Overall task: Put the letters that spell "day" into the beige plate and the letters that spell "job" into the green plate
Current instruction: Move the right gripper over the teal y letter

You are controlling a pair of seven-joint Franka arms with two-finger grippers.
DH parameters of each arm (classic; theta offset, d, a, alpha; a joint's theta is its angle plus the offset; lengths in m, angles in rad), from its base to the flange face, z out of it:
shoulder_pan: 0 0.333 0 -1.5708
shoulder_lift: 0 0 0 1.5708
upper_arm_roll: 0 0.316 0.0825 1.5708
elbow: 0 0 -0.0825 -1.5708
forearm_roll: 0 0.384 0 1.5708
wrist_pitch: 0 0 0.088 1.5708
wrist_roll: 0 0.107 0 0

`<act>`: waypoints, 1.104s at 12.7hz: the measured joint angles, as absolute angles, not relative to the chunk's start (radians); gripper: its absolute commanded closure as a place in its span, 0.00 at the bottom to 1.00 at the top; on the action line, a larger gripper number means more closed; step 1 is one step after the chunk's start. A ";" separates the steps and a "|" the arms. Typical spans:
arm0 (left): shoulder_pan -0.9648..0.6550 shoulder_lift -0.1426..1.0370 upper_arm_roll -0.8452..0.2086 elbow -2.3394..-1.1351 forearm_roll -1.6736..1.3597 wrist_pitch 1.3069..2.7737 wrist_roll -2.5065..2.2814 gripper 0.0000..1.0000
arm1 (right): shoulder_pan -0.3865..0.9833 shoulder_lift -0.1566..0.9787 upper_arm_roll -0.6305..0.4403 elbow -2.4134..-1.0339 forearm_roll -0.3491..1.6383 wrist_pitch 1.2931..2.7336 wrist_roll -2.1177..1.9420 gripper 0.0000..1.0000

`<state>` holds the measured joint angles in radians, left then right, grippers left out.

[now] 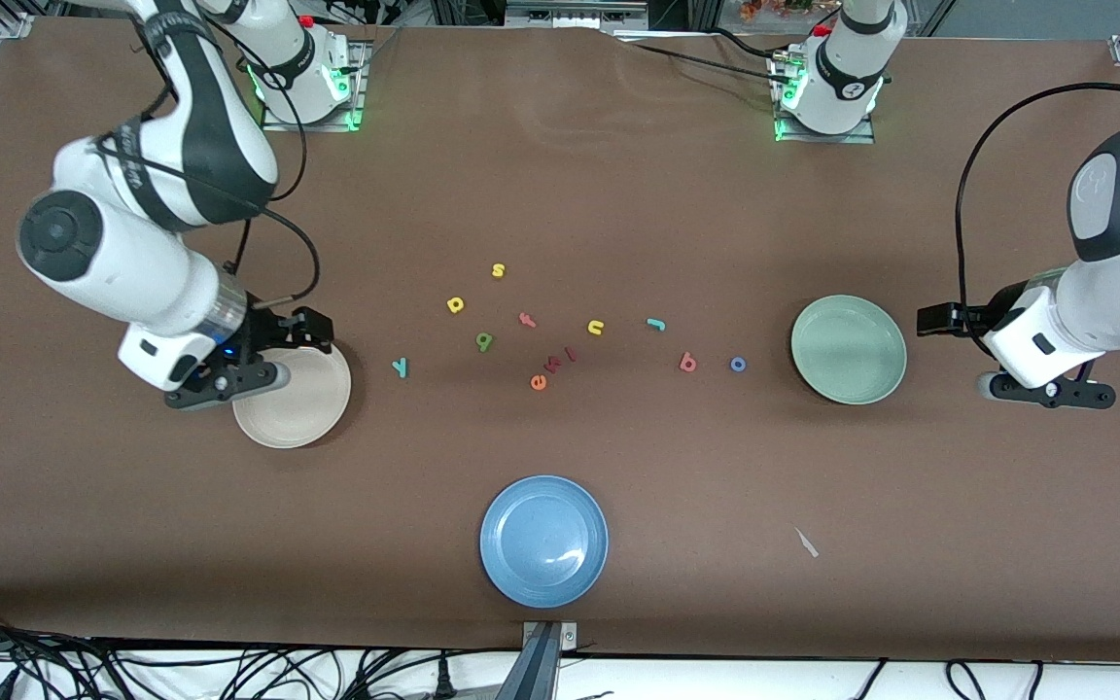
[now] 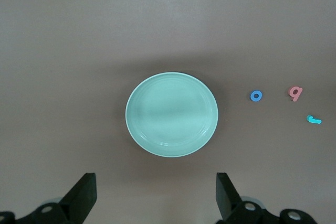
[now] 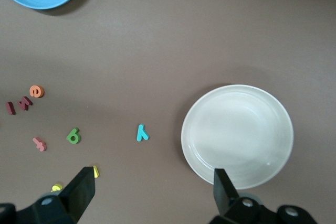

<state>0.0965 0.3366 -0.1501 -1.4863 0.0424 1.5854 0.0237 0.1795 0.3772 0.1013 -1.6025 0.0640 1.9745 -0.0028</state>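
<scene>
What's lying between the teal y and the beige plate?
Nothing: bare table separates the teal y from the beige plate, plainest in the right wrist view.

Robot lab / test bench, not a home. Two white arms w/ bases [image 1: 312,92] bolted on metal plates, green status LEDs lit, along edge of a brown-covered table [image 1: 560,194]. Loose cables [image 1: 229,671] bunched below the edge nearest front cam. Aluminium frame bits at corners, camera post [image 1: 542,656] mid-edge

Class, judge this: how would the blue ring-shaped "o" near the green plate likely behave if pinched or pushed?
The blue "o" lies flat, so it probably slides rather than rolls. It looks tiny and thin, likely very light. Its low edge may make pinching it fiddly.
</scene>
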 measured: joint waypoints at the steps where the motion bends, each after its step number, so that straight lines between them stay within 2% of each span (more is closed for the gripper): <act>1: 0.096 0.337 -0.150 -1.486 0.042 1.585 0.024 0.00 | 0.190 0.405 0.101 -1.597 0.064 1.995 -0.003 0.00; 6: 0.096 0.337 -0.150 -1.486 0.042 1.585 0.024 0.00 | 0.238 0.529 0.101 -1.588 0.057 2.108 -0.004 0.00; 10: 0.096 0.337 -0.150 -1.487 0.042 1.585 0.024 0.00 | 0.258 0.584 0.100 -1.588 0.044 2.117 -0.003 0.00; 14: 0.096 0.337 -0.150 -1.487 0.042 1.585 0.024 0.00 | 0.262 0.628 0.100 -1.617 0.028 2.198 -0.003 0.00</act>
